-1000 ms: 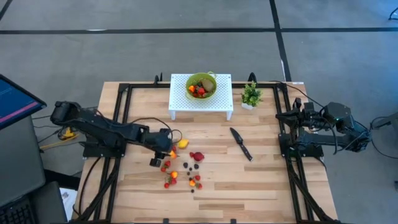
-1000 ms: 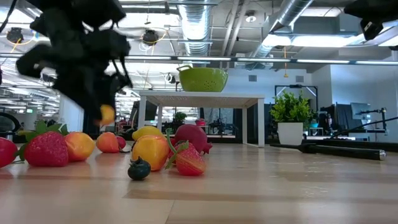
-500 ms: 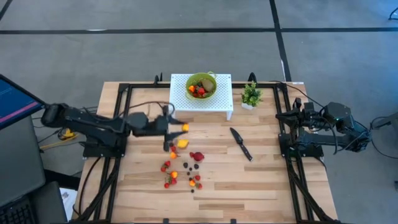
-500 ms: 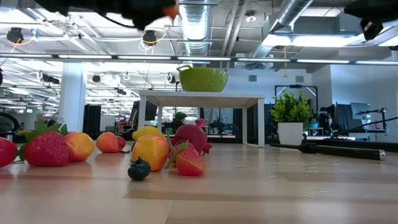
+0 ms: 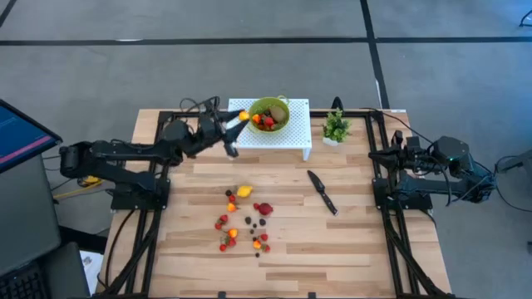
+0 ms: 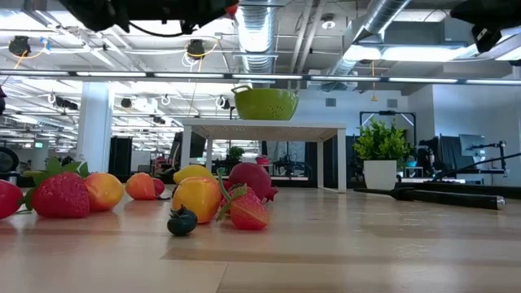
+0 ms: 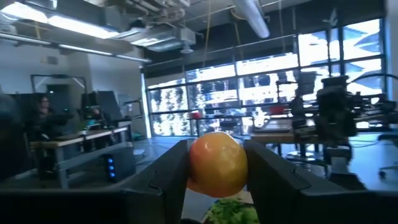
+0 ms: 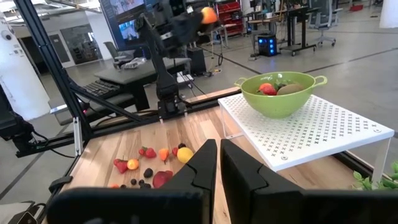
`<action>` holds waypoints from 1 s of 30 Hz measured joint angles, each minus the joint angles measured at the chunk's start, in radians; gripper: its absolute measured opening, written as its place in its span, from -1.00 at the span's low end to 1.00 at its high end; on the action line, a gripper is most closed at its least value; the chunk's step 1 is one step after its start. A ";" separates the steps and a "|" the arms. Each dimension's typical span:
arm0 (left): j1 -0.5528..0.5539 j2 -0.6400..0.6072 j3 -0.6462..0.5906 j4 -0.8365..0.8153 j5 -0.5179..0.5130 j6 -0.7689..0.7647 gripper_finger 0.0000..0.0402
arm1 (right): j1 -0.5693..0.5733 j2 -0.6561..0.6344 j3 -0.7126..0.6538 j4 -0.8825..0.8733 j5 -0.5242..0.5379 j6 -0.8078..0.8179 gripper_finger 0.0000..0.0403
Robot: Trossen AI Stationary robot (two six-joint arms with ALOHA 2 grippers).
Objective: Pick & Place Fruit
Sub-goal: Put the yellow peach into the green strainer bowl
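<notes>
My left gripper is raised beside the left rim of the green bowl and is shut on a small orange-yellow fruit. The bowl stands on a white perforated stand at the table's far side and has a few fruits in it. Several tiny red, orange, yellow and dark fruits lie loose on the wooden table's middle. My right gripper waits shut at the table's right edge. My left gripper pinches the orange-yellow fruit by its two opposite sides between its two fingers. The fingers come from the table's left, about level and tipped slightly up. The fruit is lifted clear, high over the table, next to the bowl's left rim.
A black knife lies on the table right of the fruit pile. A small green potted plant stands right of the stand. Black frame rails run along both table sides.
My left gripper has risen from the fruit pile with the orange-yellow fruit and swung toward the table's far edge, up to the bowl. It has tipped from pointing down to about level. The fruit is lifted clear of the table.
</notes>
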 joint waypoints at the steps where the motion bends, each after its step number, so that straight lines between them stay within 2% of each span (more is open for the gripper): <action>1: 0.015 0.013 0.014 -0.002 0.001 0.001 -0.30 | 0.000 0.000 0.000 0.000 0.000 0.000 -0.92; 13: 0.166 0.214 0.100 -0.006 0.042 -0.001 -0.30 | 0.000 0.000 0.000 0.000 0.000 0.000 -0.92; 21: 0.184 0.313 0.100 -0.018 0.042 -0.001 -0.30 | 0.000 0.000 0.000 0.000 0.000 0.000 -0.92; 30: 0.184 0.340 0.100 -0.035 0.042 0.000 -0.30 | 0.000 0.000 0.000 0.000 0.000 0.000 -0.92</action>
